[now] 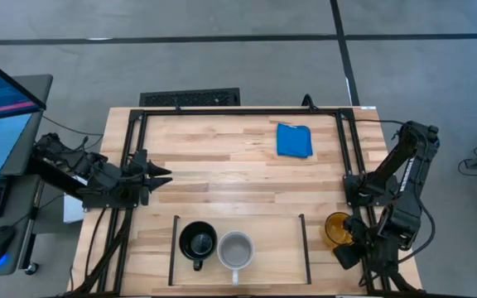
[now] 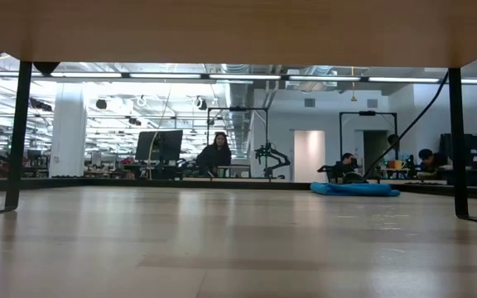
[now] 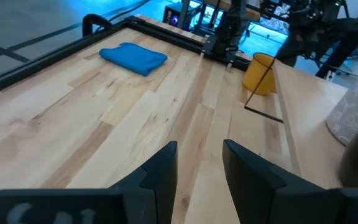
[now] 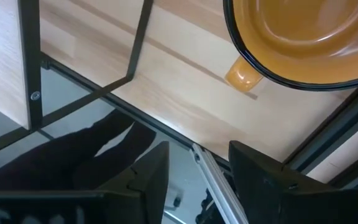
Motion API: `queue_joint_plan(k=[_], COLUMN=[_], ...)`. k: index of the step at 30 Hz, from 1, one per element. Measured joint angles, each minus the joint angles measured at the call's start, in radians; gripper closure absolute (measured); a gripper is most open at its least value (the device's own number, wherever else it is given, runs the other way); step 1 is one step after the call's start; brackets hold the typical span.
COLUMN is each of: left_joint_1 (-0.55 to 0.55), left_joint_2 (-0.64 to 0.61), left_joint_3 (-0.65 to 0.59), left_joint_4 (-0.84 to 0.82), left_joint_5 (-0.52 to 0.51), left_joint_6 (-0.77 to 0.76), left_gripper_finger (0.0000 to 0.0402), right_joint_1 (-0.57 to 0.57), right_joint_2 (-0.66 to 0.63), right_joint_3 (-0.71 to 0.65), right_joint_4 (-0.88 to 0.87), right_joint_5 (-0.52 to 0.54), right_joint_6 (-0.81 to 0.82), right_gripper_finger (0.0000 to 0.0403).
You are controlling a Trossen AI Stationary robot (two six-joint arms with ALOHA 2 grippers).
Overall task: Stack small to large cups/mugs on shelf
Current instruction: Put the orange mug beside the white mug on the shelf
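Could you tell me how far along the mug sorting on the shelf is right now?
Done: the black mug and grey-white mug stand side by side on the shelf. In hand: nothing; the right gripper hovers open beside the yellow mug, the left gripper waits open. Left: the yellow mug sits outside the shelf's right bar.

- table [image 1: 222,165]: light wood planks, black frame [image 1: 238,109] round the edge
- shelf [image 1: 276,248], between two black bars: black mug [image 1: 197,242], white mug [image 1: 236,249] just beside it
- yellow mug [image 1: 336,228]: outside the right bar
- blue cloth [image 1: 294,140]: far side
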Motion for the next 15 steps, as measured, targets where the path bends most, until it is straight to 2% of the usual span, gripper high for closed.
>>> queue_joint_plan(k=[15], left_joint_1=[0.000], left_joint_2=[0.000], left_joint_3=[0.000], left_joint_4=[0.000], left_joint_5=[-0.018], left_joint_6=[0.022], left_gripper_finger=[0.0283], right_joint_1=[0.000], right_joint_2=[0.000], right_joint_3=[0.000], right_joint_4=[-0.003], right_joint_5=[0.003], right_joint_6=[0.026], right_gripper_finger=[0.0204])
